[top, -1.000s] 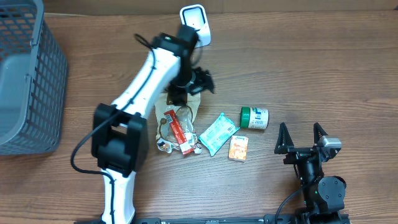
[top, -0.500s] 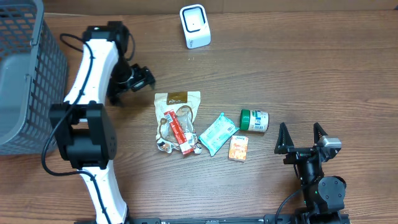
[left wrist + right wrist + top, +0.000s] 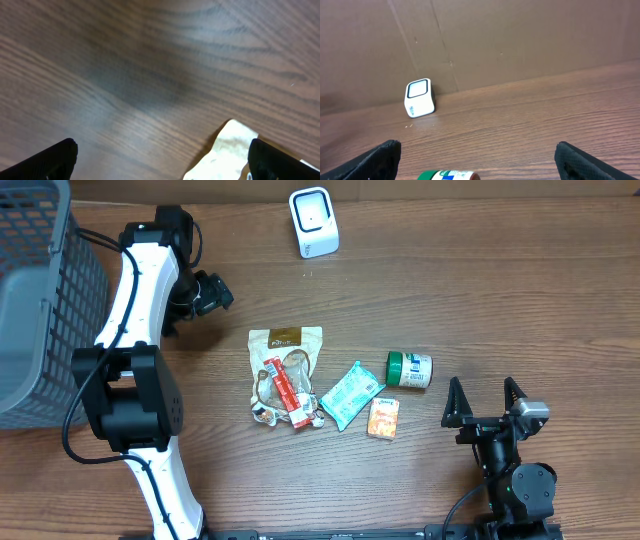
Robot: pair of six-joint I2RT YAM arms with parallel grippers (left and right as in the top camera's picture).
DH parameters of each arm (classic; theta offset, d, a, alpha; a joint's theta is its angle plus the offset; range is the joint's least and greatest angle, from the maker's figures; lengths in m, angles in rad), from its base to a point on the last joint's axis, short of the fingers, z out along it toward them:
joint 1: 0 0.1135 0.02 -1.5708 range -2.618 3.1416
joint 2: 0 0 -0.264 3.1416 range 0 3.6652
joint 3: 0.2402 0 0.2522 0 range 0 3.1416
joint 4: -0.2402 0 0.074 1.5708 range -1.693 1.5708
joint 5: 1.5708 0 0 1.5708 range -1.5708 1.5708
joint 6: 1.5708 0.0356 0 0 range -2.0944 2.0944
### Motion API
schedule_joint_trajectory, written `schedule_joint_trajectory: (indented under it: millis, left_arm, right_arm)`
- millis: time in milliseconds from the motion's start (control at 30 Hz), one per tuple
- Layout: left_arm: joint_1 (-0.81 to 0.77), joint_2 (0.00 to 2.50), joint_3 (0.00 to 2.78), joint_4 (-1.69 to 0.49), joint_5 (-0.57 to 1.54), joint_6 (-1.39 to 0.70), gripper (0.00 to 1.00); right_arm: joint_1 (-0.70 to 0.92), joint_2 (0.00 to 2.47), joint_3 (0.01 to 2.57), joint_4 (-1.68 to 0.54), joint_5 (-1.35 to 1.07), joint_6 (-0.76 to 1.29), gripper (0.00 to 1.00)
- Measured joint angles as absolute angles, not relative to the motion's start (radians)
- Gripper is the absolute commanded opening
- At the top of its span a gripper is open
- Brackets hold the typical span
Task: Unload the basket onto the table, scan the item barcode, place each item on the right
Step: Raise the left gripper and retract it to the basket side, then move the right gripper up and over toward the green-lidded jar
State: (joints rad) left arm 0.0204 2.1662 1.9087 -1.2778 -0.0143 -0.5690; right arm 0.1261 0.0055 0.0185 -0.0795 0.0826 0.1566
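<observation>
Left claw [image 3: 218, 293] swung left | jaws wide, empty | pouch [image 3: 287, 340] well apart, rightward

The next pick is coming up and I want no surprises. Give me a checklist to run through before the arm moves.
Left gripper open, empty: ok.
Right gripper open, empty: ok.
White box-shaped scanner upright, face unobstructed: ok.
Green-and-white plastic jar lying apart from neighbours: not ok, blue packet's corner is right beside it.
Jar's barcode facing up: cannot tell.
Beige foil pouch free of overlap: not ok, red stick packet lies on it.
</observation>
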Motion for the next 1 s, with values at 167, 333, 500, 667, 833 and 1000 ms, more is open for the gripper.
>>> schedule_joint_trajectory:
  millis: [167, 333, 500, 667, 833, 1000]
  left_arm:
    - [0.020, 2.166, 1.909, -1.250, -0.017, -0.569, 1.00]
    - [0.020, 2.166, 1.909, -1.248, -0.017, -0.569, 1.00]
    - [0.020, 2.166, 1.909, -1.248, -0.020, -0.569, 1.00]
    - [0.020, 2.166, 1.909, -1.248, -0.020, -0.569, 1.00]
    - [0.020, 2.166, 1.909, -1.248, -0.020, -0.569, 1.00]
    - [0.020, 2.166, 1.909, -1.248, -0.020, -0.569, 1.00]
  right_arm:
    - [0.126, 0.006, 0.019, -0.080, 0.083, 0.157, 1.00]
    - [0.126, 0.006, 0.019, -0.080, 0.083, 0.157, 1.00]
    - [0.126, 0.006, 0.019, -0.080, 0.082, 0.157, 1.00]
    - [0.126, 0.006, 0.019, -0.080, 0.083, 0.157, 1.00]
    - [0.126, 0.006, 0.019, -0.080, 0.083, 0.157, 1.00]
    - [0.126, 0.006, 0.019, -0.076, 0.088, 0.157, 1.00]
